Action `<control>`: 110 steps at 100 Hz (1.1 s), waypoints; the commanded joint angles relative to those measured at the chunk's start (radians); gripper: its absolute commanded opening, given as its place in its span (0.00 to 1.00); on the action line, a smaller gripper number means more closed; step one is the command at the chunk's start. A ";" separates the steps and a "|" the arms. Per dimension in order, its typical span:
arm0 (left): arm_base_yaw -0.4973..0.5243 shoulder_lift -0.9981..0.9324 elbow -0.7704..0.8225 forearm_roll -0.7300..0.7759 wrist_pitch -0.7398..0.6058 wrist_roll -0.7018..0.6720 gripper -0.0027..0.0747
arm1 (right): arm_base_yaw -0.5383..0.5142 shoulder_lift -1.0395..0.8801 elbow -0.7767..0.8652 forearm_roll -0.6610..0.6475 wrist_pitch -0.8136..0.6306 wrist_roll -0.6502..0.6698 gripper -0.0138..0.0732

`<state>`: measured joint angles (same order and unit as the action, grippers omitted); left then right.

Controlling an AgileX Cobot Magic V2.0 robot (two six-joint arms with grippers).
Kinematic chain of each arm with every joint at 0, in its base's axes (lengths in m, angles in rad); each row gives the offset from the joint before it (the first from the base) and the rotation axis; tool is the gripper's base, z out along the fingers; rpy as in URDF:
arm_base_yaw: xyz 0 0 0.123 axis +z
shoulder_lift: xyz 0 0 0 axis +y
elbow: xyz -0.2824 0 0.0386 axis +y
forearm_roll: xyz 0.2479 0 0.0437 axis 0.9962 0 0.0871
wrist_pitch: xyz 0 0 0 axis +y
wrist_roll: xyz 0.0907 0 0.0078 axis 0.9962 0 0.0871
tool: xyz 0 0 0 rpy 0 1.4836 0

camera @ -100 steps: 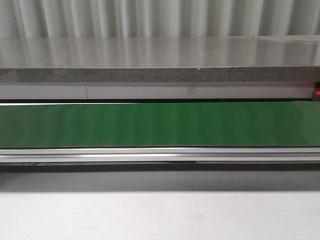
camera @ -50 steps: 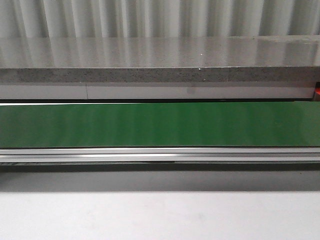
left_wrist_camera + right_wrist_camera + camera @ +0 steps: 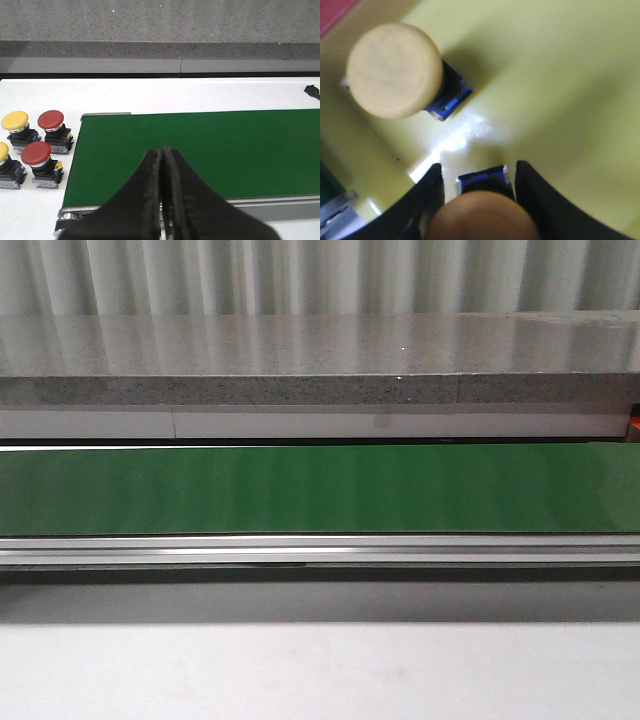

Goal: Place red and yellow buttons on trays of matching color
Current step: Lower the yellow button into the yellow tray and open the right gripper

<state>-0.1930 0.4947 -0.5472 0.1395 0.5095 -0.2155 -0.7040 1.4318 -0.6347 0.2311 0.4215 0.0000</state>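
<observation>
- Across the earlier front views nothing of ours has moved: the green conveyor belt stays bare, no arm in sight.
- Our right gripper straddles a yellow-capped push button over the glossy yellow tray, beside another yellow mushroom button; we cannot tell whether it grips.
- We judge this the placing step: release, lift clear.
- Our left gripper hangs closed, empty, above the belt; two red buttons and two yellow ones wait beside its end.

tapered black fingers (matte, scuffed)

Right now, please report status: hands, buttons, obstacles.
Left hand shut, empty, over green belt. Right hand around yellow round-capped push button over yellow tray. No obstruction visible.
</observation>
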 commanded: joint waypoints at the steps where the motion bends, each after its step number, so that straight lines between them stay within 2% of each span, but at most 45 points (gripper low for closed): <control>1: -0.007 0.008 -0.026 0.004 -0.074 -0.001 0.01 | -0.008 0.015 -0.023 0.009 -0.042 0.000 0.09; 24: -0.007 0.008 -0.026 0.004 -0.074 -0.001 0.01 | -0.008 0.037 -0.023 0.016 -0.029 0.000 0.09; 32: -0.007 0.008 -0.026 0.004 -0.074 -0.001 0.01 | -0.008 0.037 -0.023 0.025 -0.011 0.000 0.15; 41: -0.007 0.008 -0.026 0.004 -0.074 -0.001 0.01 | -0.008 0.037 -0.028 0.027 0.009 0.000 0.31; 58: -0.007 0.008 -0.026 0.004 -0.074 -0.001 0.01 | -0.008 0.025 -0.057 0.027 0.058 0.000 0.73; 68: -0.007 0.008 -0.026 0.004 -0.074 -0.001 0.01 | -0.008 -0.006 -0.070 0.027 0.082 0.000 0.87; 73: -0.007 0.008 -0.026 0.004 -0.074 -0.001 0.01 | -0.008 -0.029 -0.076 0.027 0.097 0.000 0.89; 100: -0.007 0.008 -0.026 0.004 -0.074 -0.001 0.01 | -0.008 -0.228 -0.157 0.027 0.254 -0.023 0.89; 110: -0.007 0.008 -0.026 0.004 -0.074 -0.001 0.01 | 0.023 -0.298 -0.181 0.027 0.284 -0.031 0.89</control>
<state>-0.1930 0.4947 -0.5472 0.1395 0.5095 -0.2155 -0.6977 1.2065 -0.7693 0.2492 0.6984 -0.0115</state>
